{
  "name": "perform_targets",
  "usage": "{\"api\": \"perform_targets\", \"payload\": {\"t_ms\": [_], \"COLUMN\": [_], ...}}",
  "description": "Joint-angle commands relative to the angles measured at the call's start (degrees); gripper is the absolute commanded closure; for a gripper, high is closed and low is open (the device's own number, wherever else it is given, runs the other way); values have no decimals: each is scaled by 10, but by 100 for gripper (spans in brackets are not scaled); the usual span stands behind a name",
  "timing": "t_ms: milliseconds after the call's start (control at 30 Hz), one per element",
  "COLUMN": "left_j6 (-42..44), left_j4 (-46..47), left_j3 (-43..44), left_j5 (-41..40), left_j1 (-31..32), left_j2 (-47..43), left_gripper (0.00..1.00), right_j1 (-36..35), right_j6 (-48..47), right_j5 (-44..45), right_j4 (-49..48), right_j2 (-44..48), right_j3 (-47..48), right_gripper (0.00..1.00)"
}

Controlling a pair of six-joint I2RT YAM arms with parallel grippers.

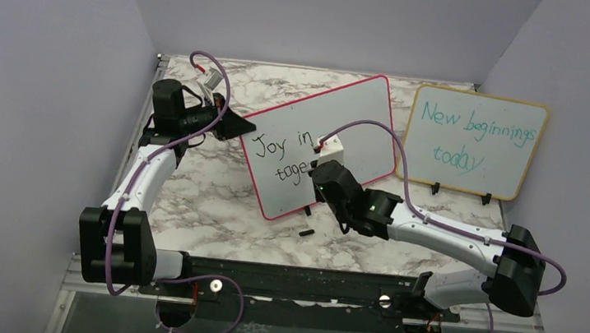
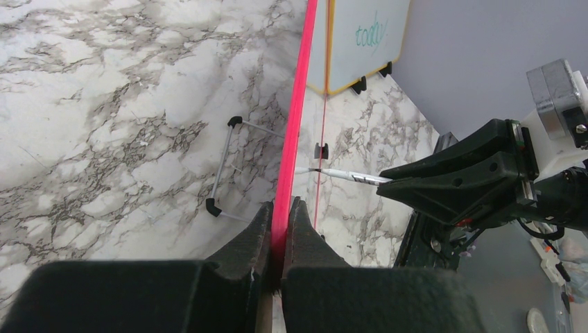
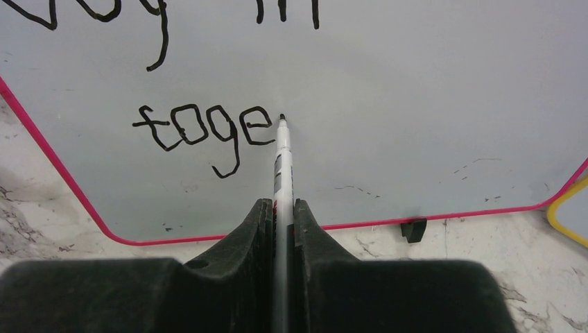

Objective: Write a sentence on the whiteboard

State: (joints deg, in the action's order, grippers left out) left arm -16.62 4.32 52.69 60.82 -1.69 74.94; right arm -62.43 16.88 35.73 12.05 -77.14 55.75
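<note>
The whiteboard (image 1: 362, 124), white with a red-pink frame, stands tilted on the marble table. My left gripper (image 1: 234, 125) is shut on its left edge; the left wrist view shows the red frame (image 2: 298, 104) pinched between the jaws of the gripper (image 2: 281, 206). My right gripper (image 3: 281, 205) is shut on a white marker (image 3: 283, 152), whose black tip touches the board just right of the last letter. The sentence (image 3: 201, 128) reads "Joy in" above "toge" in black. From above, the right gripper (image 1: 326, 170) covers the end of the second line.
A yellow-framed board (image 1: 476, 140) with teal writing stands on small black feet at the back right of the table. A small black piece (image 1: 306, 233) lies on the table in front of the whiteboard. A wire stand (image 2: 225, 166) sits behind the whiteboard. Grey walls close in on three sides.
</note>
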Motion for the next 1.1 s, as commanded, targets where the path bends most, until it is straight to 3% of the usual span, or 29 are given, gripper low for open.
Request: {"api": "perform_targets", "payload": {"t_ms": [0,1067], "left_j6": [63,63], "left_j4": [-42,-42], "left_j3": [-11,-11], "left_j5": [-67,-69], "left_j1": [6,6], "left_j2": [14,14], "left_gripper": [100,100], "right_j1": [5,26], "right_j6": [-3,0], "right_j5": [-1,11], "right_j4": [-18,3], "right_j2": [-9,32], "right_j3": [6,-13], "right_gripper": [100,100]}}
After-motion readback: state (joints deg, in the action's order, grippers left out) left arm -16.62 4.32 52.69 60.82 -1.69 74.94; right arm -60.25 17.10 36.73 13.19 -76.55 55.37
